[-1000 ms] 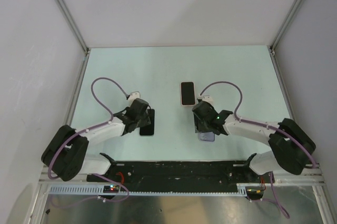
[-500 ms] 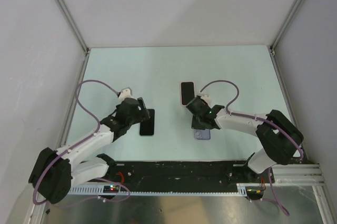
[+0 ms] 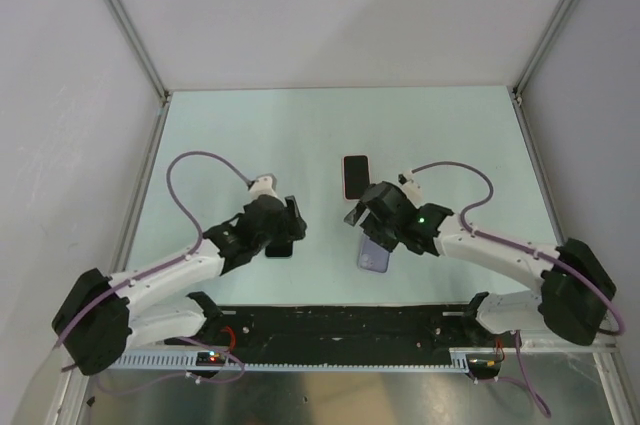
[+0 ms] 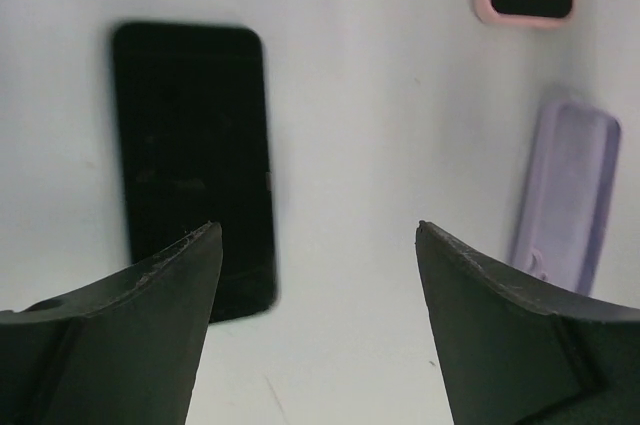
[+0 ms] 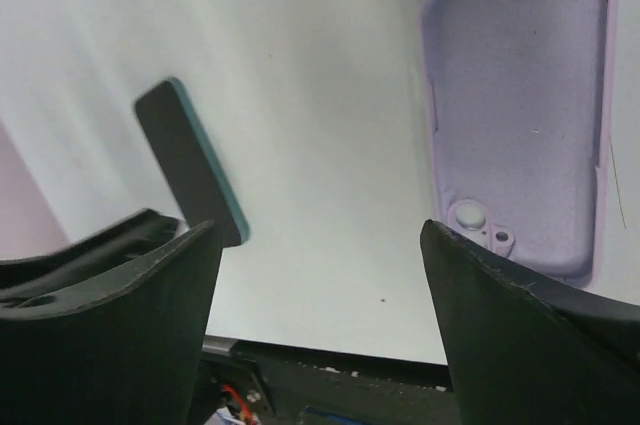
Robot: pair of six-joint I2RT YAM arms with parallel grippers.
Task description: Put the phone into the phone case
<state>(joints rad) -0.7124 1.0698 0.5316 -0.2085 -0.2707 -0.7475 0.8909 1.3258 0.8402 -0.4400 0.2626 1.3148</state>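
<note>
Left wrist view: your L gripper [image 4: 315, 235] hangs wide open, nothing in it, by the black phone [image 4: 190, 165], flat on the worktop [image 4: 370, 95] toward near edge. R gripper [image 5: 318, 230] also wide, above the empty lilac case [image 5: 515, 115], apart from phone.

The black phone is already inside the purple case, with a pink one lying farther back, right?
Not quite: the purple case is empty, as the right wrist view shows. The black phone lies bare, apart from it. The pink one does lie farther back.
</note>
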